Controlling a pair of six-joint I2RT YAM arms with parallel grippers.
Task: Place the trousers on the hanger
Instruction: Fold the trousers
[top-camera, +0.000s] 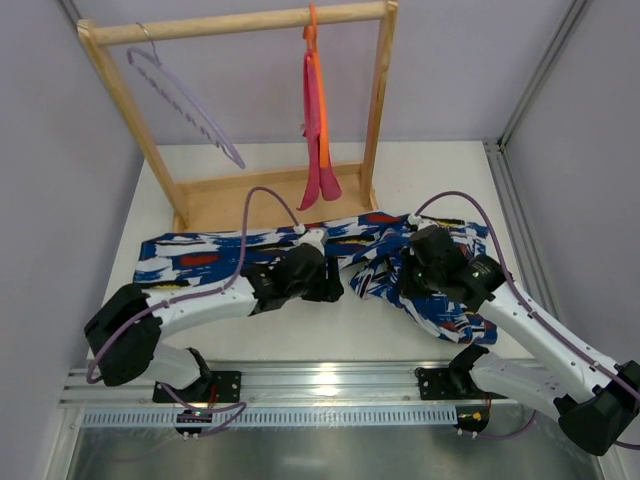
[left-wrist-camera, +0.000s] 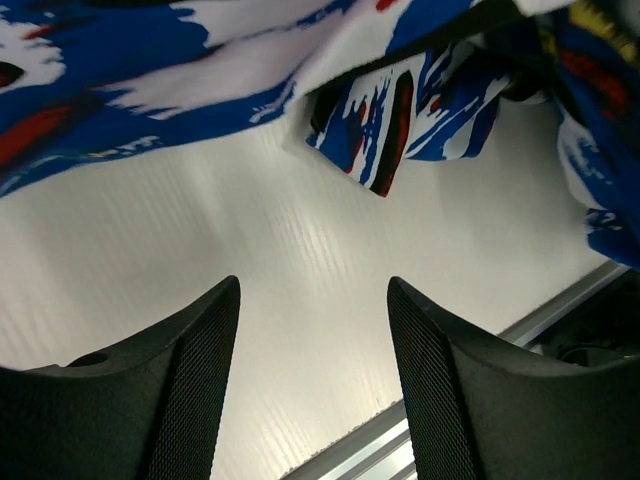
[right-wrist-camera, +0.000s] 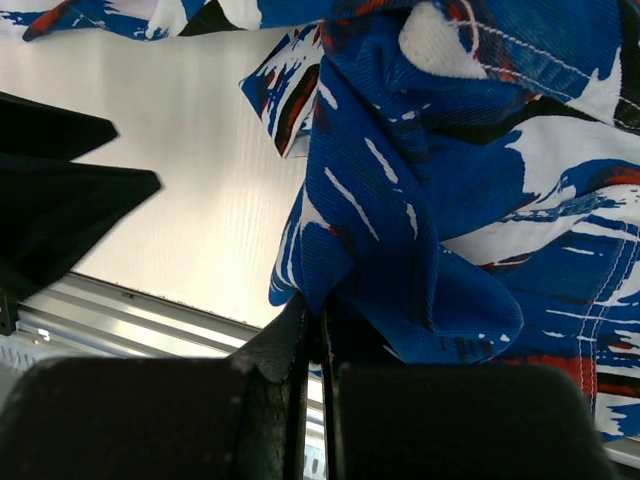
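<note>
The trousers (top-camera: 200, 255), in a blue, white, red and black print, lie across the table, flat on the left and bunched on the right. My right gripper (top-camera: 412, 272) is shut on a fold of them (right-wrist-camera: 400, 250) at the bunched end. My left gripper (top-camera: 328, 285) is open and empty just in front of the trousers' middle, over bare table (left-wrist-camera: 300, 260); the fabric (left-wrist-camera: 150, 90) shows beyond its fingers. The pale lilac hanger (top-camera: 185, 108) hangs by its hook at the left end of the wooden rail.
A wooden rack (top-camera: 250, 25) stands at the back of the table on a flat base (top-camera: 270, 195). An orange hanger and a pink hanger hang near its right end. A metal rail (top-camera: 330, 380) runs along the near edge. Grey walls enclose both sides.
</note>
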